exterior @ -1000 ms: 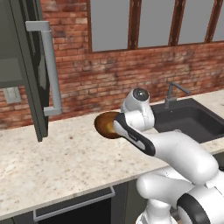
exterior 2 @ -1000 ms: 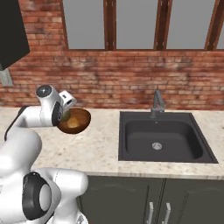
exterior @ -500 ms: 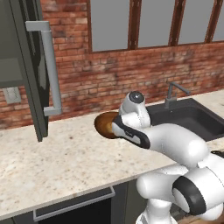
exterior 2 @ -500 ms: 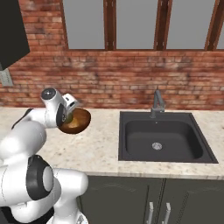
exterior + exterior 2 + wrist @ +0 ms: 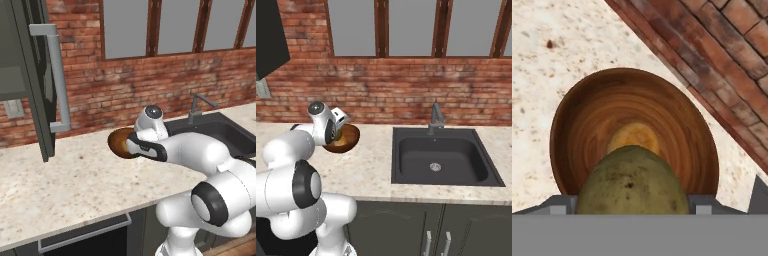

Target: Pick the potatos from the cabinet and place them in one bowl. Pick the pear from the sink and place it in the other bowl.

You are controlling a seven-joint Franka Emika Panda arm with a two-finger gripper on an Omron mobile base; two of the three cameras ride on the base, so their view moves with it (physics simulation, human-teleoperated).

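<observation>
My gripper [image 5: 632, 202] is shut on the olive-brown potato [image 5: 632, 182] and holds it just above the deep dark-brown bowl [image 5: 572, 105]. The lighter golden-tan potato [image 5: 634, 137] lies at the bottom of that bowl. The bowl [image 5: 119, 142] stands on the counter near the brick wall, left of the sink [image 5: 441, 160], with my hand right over the bowl [image 5: 346, 141]. The cabinet [image 5: 30, 75] hangs at the upper left with its door swung open. The pear and the other bowl are out of view.
The open cabinet door with its long silver handle [image 5: 56, 75] juts out over the counter [image 5: 60, 180] to the left of the arm. A grey faucet [image 5: 435, 117] stands behind the sink. The brick wall [image 5: 406, 90] runs close behind the bowl.
The hand has drifted slightly to the right over the bowl, still gripping the potato. The bowl has stayed put.
</observation>
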